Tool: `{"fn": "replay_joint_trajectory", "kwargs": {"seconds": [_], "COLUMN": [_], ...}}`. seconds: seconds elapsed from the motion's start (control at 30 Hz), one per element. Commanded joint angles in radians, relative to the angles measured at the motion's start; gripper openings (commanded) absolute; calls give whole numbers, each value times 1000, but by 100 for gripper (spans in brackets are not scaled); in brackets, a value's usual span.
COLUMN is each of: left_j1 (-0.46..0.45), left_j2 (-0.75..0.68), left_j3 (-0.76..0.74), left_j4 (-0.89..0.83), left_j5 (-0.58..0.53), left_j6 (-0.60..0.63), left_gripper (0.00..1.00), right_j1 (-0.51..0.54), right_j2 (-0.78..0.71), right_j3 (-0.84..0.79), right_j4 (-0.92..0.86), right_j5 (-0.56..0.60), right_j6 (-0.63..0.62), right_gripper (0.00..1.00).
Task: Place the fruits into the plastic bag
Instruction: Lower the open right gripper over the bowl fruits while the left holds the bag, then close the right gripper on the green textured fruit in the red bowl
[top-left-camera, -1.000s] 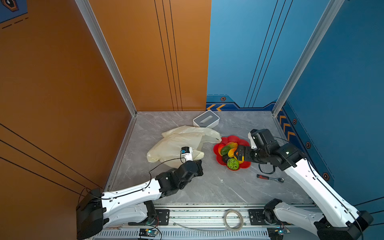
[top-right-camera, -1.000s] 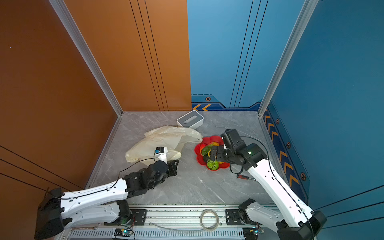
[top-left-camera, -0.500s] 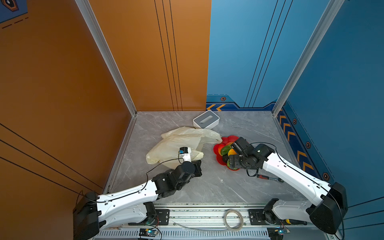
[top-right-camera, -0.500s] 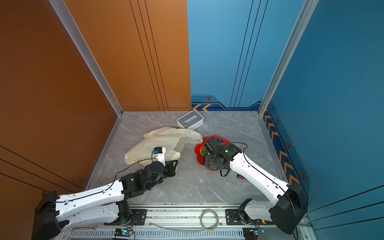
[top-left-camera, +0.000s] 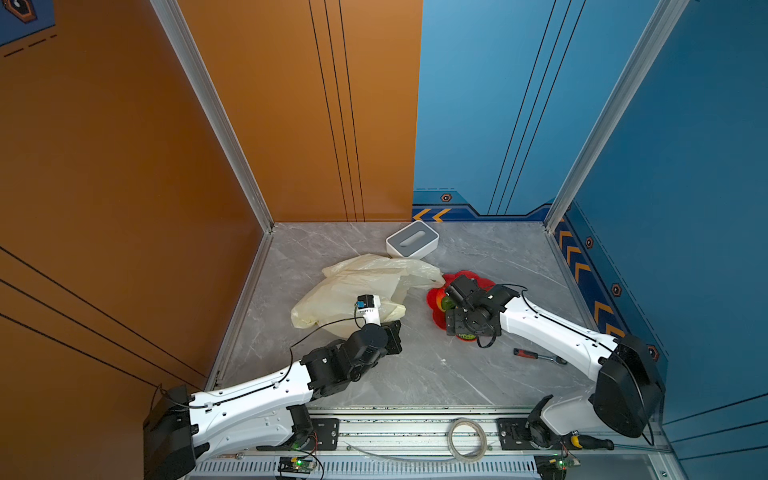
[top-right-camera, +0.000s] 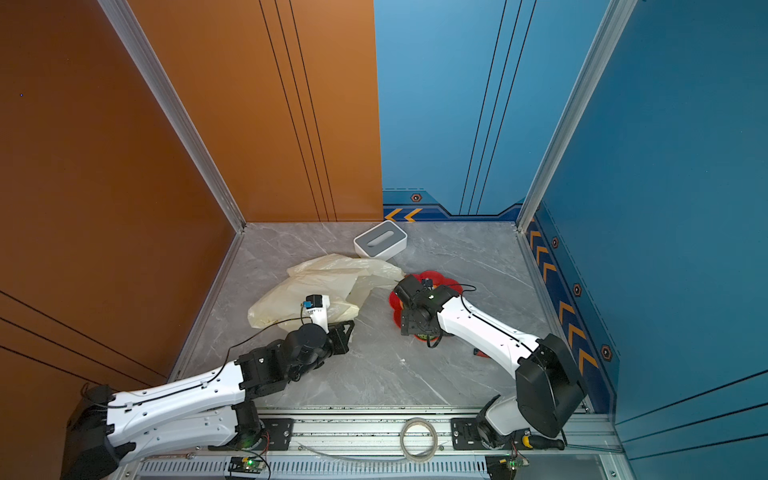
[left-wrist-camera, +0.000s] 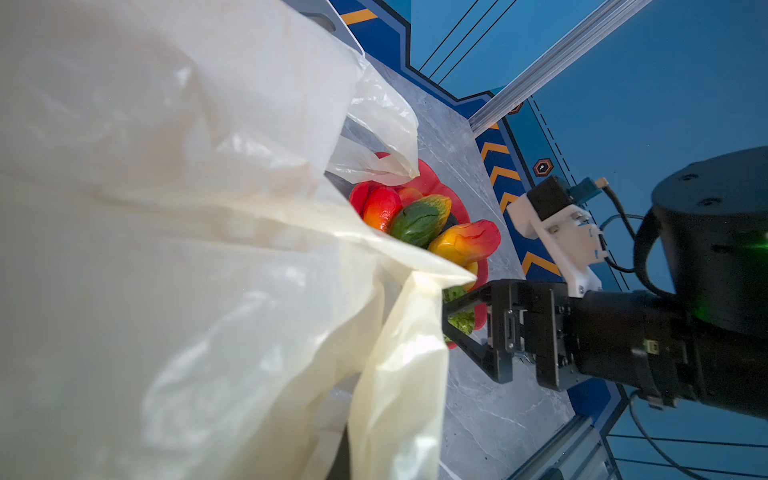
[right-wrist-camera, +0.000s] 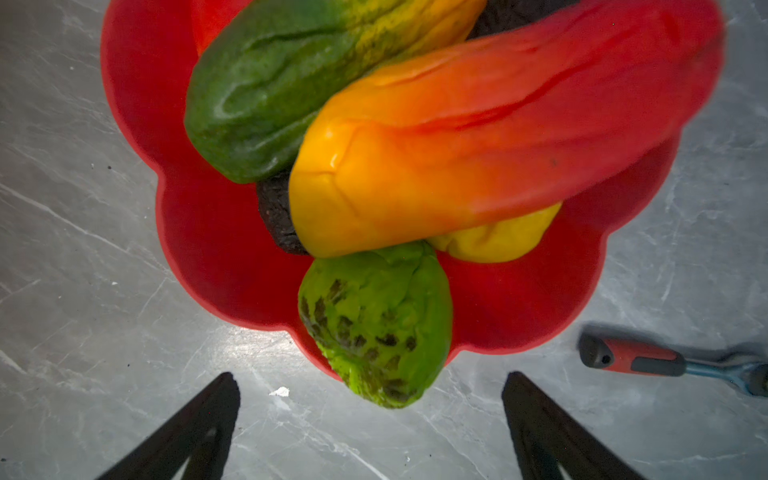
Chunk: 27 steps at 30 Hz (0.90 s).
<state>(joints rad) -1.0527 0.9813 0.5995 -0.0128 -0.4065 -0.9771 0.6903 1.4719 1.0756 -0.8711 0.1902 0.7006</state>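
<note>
Right gripper (right-wrist-camera: 372, 376) has dropped to the red flower dish (right-wrist-camera: 208, 249), jaws wide: centre them round the bumpy green fruit (right-wrist-camera: 374, 316) ahead. Left gripper (top-left-camera: 395, 326) pinches the cream plastic bag (top-left-camera: 353, 282).

**Box (top-left-camera: 412, 244), dish (top-left-camera: 434, 298) and hand tool (top-left-camera: 536, 356) on a grey table (top-left-camera: 415, 374)**

The white-and-grey rectangular box sits at the back of the marble-patterned table, turned at an angle, close to the wall. The red flower-shaped dish lies right of centre. The tool, with a red-and-black handle, lies flat near the dish but apart from it.
</note>
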Motion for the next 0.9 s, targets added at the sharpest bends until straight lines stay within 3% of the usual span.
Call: {"fn": "replay_joint_trajectory", "kwargs": {"seconds": [0.0,0.4,0.87], "left_j1": [6,0,0], "left_j2": [-15,-5,-8], "left_j3": [-21,-26,-26], "left_j4": [-20,-17,-22], "left_j5": [-1,-1,-5], "left_j6": [2,-5,-3], "left_gripper": [0,0,0], "right_j1": [5,-1,-34], "right_j2": [38,154,169], "right_j3": [-8,9,-7], "right_j4": [33,79,115], "right_j5": [44,104,107], "right_j6": [8,-1,-5], "right_gripper": [97,92,82]}}
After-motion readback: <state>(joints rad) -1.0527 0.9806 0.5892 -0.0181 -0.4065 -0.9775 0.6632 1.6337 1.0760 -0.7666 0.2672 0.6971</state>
